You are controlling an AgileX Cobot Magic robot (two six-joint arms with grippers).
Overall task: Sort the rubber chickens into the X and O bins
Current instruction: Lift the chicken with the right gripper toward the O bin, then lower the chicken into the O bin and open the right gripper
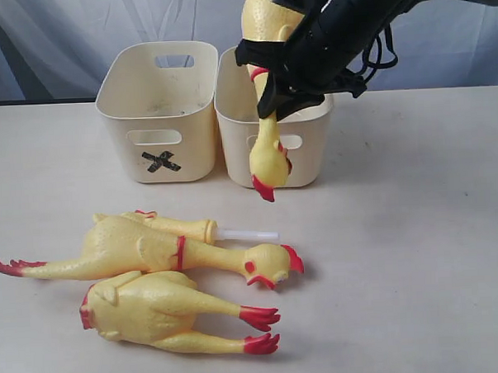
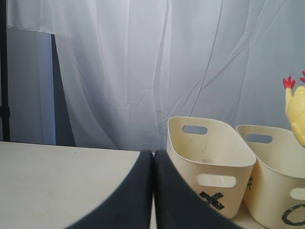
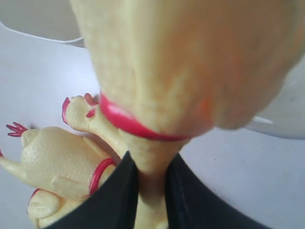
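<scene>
My right gripper [image 1: 271, 85] is shut on the neck of a large rubber chicken [image 1: 268, 157], which hangs head down in front of the right bin [image 1: 313, 142]; its body [image 3: 190, 62] fills the right wrist view above the fingers [image 3: 116, 195]. The X bin [image 1: 159, 116] stands left of it. The O mark [image 2: 295, 214] shows in the left wrist view. On the table lie a long chicken [image 1: 144, 245], a small chicken with a white tube [image 1: 197, 230] and another large chicken [image 1: 155, 310]. My left gripper [image 2: 153, 157] is shut with nothing in it, left of the X bin [image 2: 209, 157].
A pale curtain [image 2: 143, 71] hangs behind the table. The two bins stand side by side at the table's back. The three lying chickens cluster on the front left of the table [image 1: 417, 253].
</scene>
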